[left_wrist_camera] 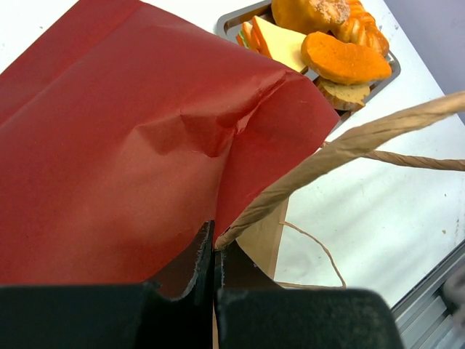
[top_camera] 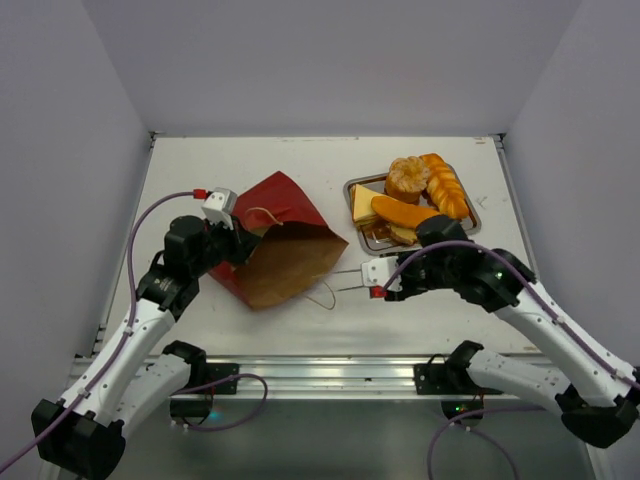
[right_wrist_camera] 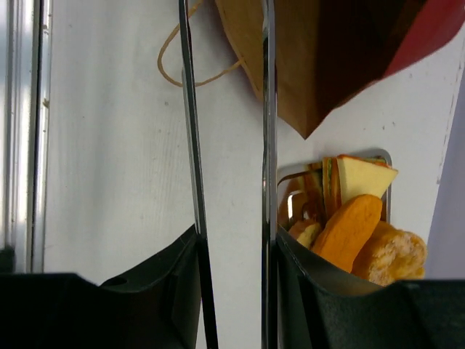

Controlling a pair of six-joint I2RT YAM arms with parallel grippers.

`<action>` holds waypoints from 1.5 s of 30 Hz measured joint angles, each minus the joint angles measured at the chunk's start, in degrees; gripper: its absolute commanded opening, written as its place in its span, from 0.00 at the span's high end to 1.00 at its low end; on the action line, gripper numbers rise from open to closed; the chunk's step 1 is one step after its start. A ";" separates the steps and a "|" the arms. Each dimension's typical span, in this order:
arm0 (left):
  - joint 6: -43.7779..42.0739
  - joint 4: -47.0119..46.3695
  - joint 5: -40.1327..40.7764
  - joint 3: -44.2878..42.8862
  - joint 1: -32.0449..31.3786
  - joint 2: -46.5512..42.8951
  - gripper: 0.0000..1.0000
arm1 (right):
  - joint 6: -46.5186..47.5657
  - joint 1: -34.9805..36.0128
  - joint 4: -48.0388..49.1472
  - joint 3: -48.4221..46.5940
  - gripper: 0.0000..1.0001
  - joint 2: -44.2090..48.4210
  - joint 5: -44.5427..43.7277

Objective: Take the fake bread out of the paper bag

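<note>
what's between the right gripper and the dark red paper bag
Only bare white table and the thin looped string handle of the dark red paper bag, shown in top view.

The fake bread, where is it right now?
In the top view, the fake bread is piled on the metal tray, right of the paper bag.

This is a robotics lab: a white tabletop (top_camera: 300, 165) boxed in by plain pale walls (top_camera: 330, 60) at nine, twelve and three o'clock, with a left robot arm (top_camera: 135, 330) and a right robot arm (top_camera: 545, 310) bolted to a metal rail (top_camera: 330, 372) at six o'clock, trailing purple cables (top_camera: 131, 270).
</note>
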State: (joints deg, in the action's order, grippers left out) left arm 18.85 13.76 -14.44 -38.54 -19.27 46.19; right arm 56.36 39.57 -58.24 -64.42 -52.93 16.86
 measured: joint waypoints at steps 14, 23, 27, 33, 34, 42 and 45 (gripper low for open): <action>1.79 0.74 -0.31 -0.07 0.00 -2.67 1.00 | -2.97 30.29 36.76 5.53 0.57 -31.15 -45.72; 3.26 1.01 -0.31 -0.63 0.00 -4.13 1.00 | 0.59 31.87 48.11 2.19 0.52 -42.93 -57.11; 4.13 0.96 -0.33 -0.66 0.00 -4.13 1.00 | 1.77 32.17 49.48 1.73 0.51 -46.16 -59.39; 4.76 0.90 -0.44 -1.14 0.00 -3.89 1.00 | 2.51 32.39 50.18 -0.59 0.50 -47.95 -61.13; 4.85 0.87 -0.61 -1.38 0.00 -3.69 1.00 | 2.64 32.39 50.23 -1.31 0.50 -48.33 -61.29; 5.99 0.85 -1.79 -2.49 0.00 -2.82 1.00 | 2.58 32.44 50.03 -5.11 0.49 -51.60 -62.42; 6.05 0.85 -2.03 -2.71 0.00 -2.69 1.00 | 2.54 32.44 49.42 -5.22 0.48 -52.28 -62.40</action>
State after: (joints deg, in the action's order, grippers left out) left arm 24.91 14.61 -16.47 -41.25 -19.27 43.51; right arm 58.89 72.01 -8.82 -69.65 -105.21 -45.54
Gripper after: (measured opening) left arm 0.015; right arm 0.514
